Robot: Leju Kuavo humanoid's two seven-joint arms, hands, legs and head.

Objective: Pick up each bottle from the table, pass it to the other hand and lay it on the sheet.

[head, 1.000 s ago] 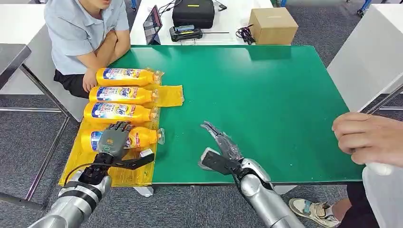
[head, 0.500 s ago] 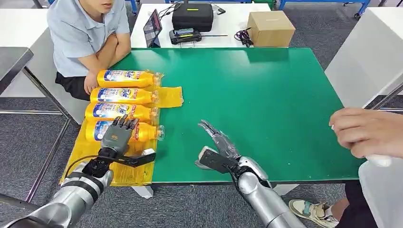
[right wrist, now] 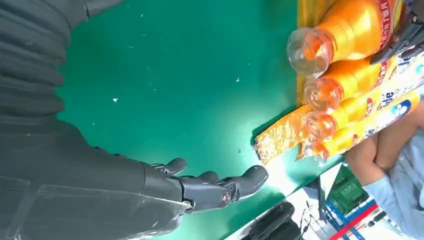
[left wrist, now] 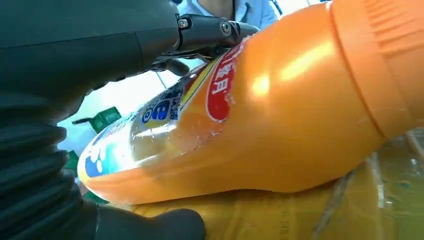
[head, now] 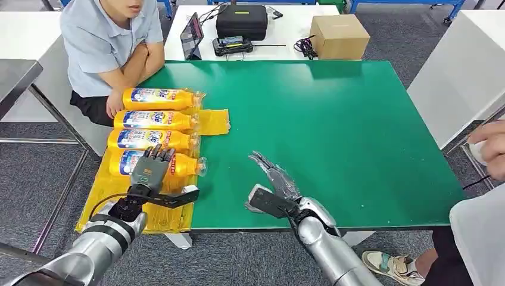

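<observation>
Four bottles [head: 156, 130] lie side by side on the sheet [head: 211, 121] at the tabletop's [head: 333, 119] left edge; left hand [head: 150, 170] over the nearest; right hand [head: 275, 182] beside, mid-tabletop.

This looks like a lab or test workshop. A green work mat covers the table [head: 333, 119] ahead of the right hand [head: 275, 189]. Beyond it, a white bench [head: 286, 27] carries a black equipment case [head: 241, 18], a tablet [head: 190, 34], cables [head: 306, 44] and a cardboard box [head: 339, 36]. Grey carpet floor [head: 36, 173] lies left of the left hand [head: 149, 173].
</observation>
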